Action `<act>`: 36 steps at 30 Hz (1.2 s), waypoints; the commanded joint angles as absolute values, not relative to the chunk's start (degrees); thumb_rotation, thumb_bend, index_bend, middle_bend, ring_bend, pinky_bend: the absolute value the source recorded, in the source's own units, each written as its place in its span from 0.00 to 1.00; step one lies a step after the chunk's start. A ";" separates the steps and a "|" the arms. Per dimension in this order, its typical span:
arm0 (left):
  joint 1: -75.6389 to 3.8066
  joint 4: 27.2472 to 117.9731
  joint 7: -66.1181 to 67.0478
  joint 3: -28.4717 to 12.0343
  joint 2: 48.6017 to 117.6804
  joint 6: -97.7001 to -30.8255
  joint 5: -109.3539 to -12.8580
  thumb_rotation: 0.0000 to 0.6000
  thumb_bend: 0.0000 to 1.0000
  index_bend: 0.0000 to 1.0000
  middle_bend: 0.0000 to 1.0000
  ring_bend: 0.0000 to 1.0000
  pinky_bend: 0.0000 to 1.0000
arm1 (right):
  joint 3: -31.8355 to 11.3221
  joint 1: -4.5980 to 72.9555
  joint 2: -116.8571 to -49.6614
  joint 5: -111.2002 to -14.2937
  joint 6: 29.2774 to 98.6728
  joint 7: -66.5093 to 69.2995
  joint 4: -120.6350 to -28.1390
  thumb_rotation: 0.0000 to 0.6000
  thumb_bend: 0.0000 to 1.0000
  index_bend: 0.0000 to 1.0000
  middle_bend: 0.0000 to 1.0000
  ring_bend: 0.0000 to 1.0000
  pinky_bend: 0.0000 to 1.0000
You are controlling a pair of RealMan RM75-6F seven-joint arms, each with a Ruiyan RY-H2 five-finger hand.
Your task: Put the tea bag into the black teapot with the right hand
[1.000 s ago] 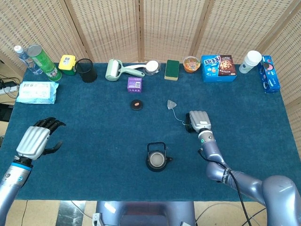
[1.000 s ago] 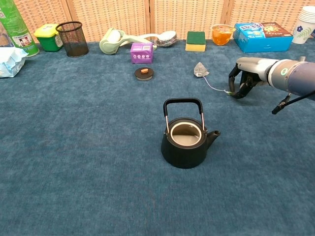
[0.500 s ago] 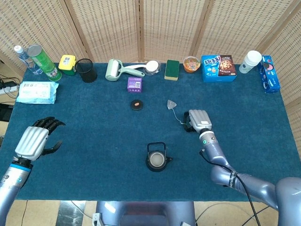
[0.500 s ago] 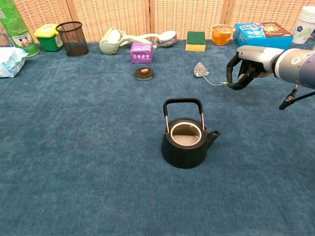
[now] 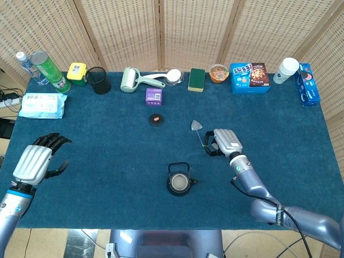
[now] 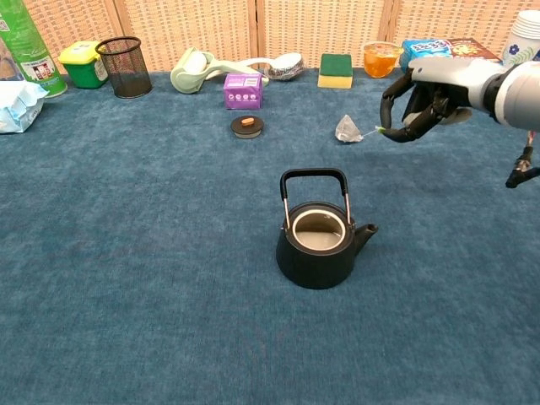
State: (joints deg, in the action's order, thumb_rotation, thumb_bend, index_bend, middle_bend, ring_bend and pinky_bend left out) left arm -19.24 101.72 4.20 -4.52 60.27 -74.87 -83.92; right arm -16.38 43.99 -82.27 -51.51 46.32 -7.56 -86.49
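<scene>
The black teapot (image 5: pixel 178 181) (image 6: pixel 318 243) stands lidless and upright at the table's front middle, handle up. A grey pyramid tea bag (image 5: pixel 195 126) (image 6: pixel 347 128) hangs or drags on its string just left of my right hand (image 5: pixel 222 142) (image 6: pixel 419 95). That hand pinches the string's green tag end and is raised above the cloth, behind and to the right of the teapot. My left hand (image 5: pixel 36 160) hovers at the table's left edge with fingers curled and nothing in it; only the head view shows it.
The teapot's lid (image 5: pixel 156 120) (image 6: pixel 247 126) lies behind the pot. Along the back edge stand a purple box (image 6: pixel 242 90), mesh cup (image 6: pixel 124 67), lint roller (image 6: pixel 199 67), green sponge (image 6: pixel 336 71), orange bowl (image 6: pixel 380 58) and blue biscuit box (image 6: pixel 442 56). A wipes pack (image 5: pixel 42 105) lies far left.
My right hand has risen and shifted toward the teapot, pulling the string; the tea bag has slid a little toward the front. The left hand rose slightly.
</scene>
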 commanded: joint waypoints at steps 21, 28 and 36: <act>-16.88 101.61 0.95 -3.30 59.45 -76.50 -84.89 1.00 0.37 0.27 0.28 0.16 0.20 | -22.51 36.78 -66.97 -59.56 44.30 17.53 -105.46 1.00 0.53 0.72 1.00 1.00 1.00; -16.43 102.50 0.21 -2.45 58.32 -76.55 -86.53 1.00 0.37 0.27 0.28 0.16 0.20 | -23.64 35.36 -63.03 -62.30 43.54 23.55 -109.65 1.00 0.53 0.73 1.00 1.00 1.00; -16.04 101.72 -0.69 -2.57 58.47 -76.76 -86.24 1.00 0.37 0.27 0.28 0.16 0.20 | -24.81 35.58 -60.43 -65.68 40.22 31.08 -113.36 1.00 0.53 0.73 1.00 1.00 1.00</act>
